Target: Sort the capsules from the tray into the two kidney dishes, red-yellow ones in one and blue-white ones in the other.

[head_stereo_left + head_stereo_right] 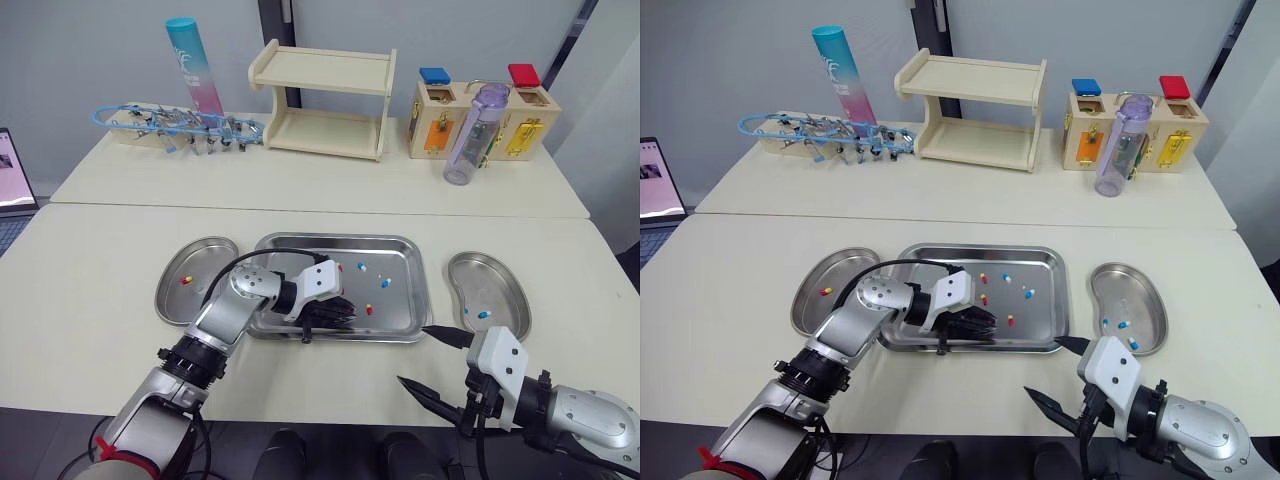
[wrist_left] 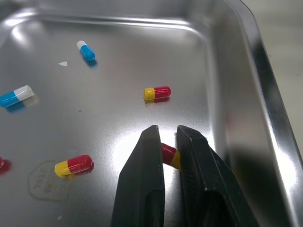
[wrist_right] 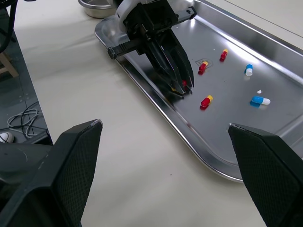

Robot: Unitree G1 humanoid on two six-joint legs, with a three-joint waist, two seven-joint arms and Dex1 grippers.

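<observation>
A steel tray lies mid-table between two kidney dishes. My left gripper is low over the tray's front part, shut on a red-yellow capsule. Loose in the tray are more red-yellow capsules and blue-white capsules. The left dish holds one red-yellow capsule. The right dish holds three blue-white capsules. My right gripper is open with nothing between its fingers, over the bare table in front of the tray's right corner.
At the back stand a wooden shelf, a purple bottle, a wooden lock box, a pink-blue tube and a rack of clips. A laptop is at the far left.
</observation>
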